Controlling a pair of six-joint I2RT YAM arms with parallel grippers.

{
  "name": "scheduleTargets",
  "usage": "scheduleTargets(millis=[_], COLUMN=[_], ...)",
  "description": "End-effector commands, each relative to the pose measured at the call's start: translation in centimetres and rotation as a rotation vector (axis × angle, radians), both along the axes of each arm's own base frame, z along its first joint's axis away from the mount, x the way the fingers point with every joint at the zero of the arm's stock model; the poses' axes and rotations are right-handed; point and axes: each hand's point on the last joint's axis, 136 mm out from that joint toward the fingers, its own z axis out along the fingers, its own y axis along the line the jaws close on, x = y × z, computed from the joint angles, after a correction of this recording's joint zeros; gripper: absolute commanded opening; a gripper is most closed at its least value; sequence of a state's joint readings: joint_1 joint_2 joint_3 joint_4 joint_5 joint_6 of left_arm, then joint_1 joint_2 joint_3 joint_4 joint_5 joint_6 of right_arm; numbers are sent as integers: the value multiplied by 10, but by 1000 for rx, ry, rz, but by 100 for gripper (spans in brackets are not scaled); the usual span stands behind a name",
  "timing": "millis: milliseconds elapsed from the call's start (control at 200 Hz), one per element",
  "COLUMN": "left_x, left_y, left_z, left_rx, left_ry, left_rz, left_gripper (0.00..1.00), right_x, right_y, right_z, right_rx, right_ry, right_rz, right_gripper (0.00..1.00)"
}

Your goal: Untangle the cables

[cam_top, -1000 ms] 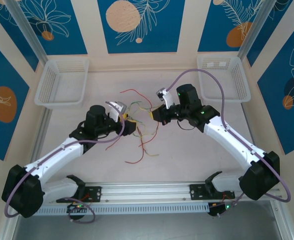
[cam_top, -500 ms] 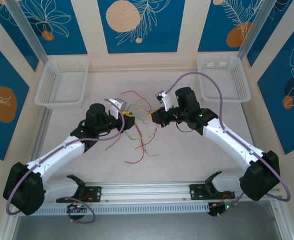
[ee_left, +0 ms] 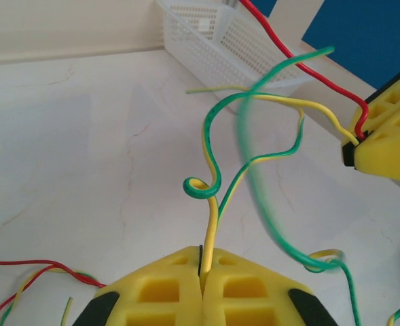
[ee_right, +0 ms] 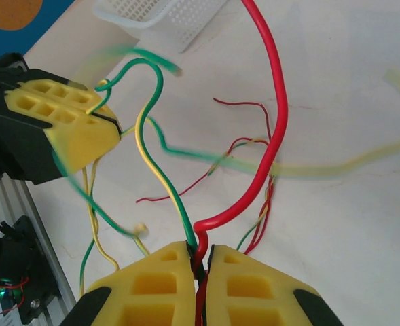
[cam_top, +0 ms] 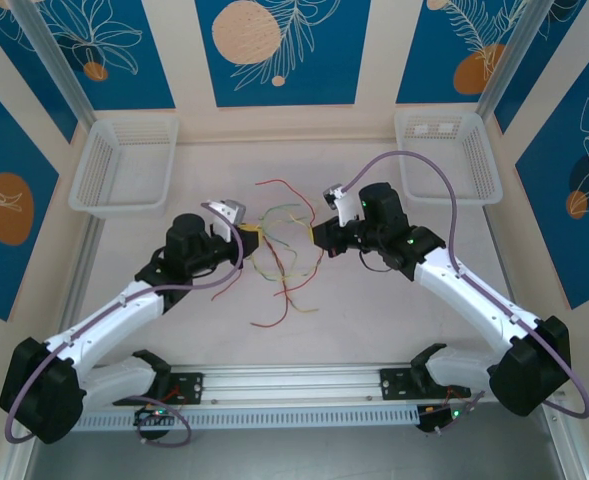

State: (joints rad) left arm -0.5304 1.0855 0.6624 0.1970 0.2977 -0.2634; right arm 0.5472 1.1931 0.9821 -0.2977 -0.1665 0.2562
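- Cables: hair-thin red and yellow-green strands, looped and crossed in a loose tangle on the table between the arms.
- Left gripper: fingers pressed together, pinching a yellow-green cable that curls upward.
- Right gripper: fingers pressed together on a red cable and a second yellow-green strand.
- Held strands hang raised between the grippers; the others lie flat on the table.

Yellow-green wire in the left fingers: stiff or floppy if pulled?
Probably springy, not limp: the yellow-green wire stands up from the left fingers and holds a curl. Likely very light, being so thin. May snag: a green strand crosses it mid-air.
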Motion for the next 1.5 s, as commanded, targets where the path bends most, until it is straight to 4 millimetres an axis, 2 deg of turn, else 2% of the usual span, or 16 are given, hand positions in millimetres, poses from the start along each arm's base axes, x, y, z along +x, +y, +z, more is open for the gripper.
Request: scheduleTargets(millis=[0, 125, 275, 525, 665, 860, 965, 1145, 1255, 1360, 1495], left_x=[15, 25, 25, 23, 24, 26, 25, 26, 26, 22, 15], left_y=[21, 41, 54, 79, 86, 100, 95, 82, 78, 63, 49], left_z=[-5, -12, -16, -18, -20, -24, -24, -26, -23, -19, -17], left_rx=[26, -39, -81, -62, -53, -37, -46, -52, -51, -43, -16], left_ry=[-10, 13, 29, 29, 39, 35, 40, 59, 47, 49, 37], left_rz=[143, 235, 268, 343, 366, 429, 397, 332, 305, 209, 111], left_gripper=[0, 0, 0, 0, 0, 0, 0, 0, 0, 0, 0], right_x=[13, 17, 16, 26, 23, 27, 27, 20, 26, 28, 28], right_y=[-12, -15, -19, -55, -54, -71, -67, -38, -34, -27, -14], right_z=[1, 1, -1, -9, -9, -13, -12, -13, -18, -18, -12], right_rx=[-8, 0, -11, -8, 33, 29, 71, 96, 77, 95, 103], right_ry=[-27, -28, -32, 10, 32, 42, 66, 67, 82, 94, 67], right_rz=[-94, -111, -122, -269, -234, -307, -276, -139, -152, -129, -90], right_gripper=[0, 0, 0, 0, 0, 0, 1, 5, 7, 19, 28])
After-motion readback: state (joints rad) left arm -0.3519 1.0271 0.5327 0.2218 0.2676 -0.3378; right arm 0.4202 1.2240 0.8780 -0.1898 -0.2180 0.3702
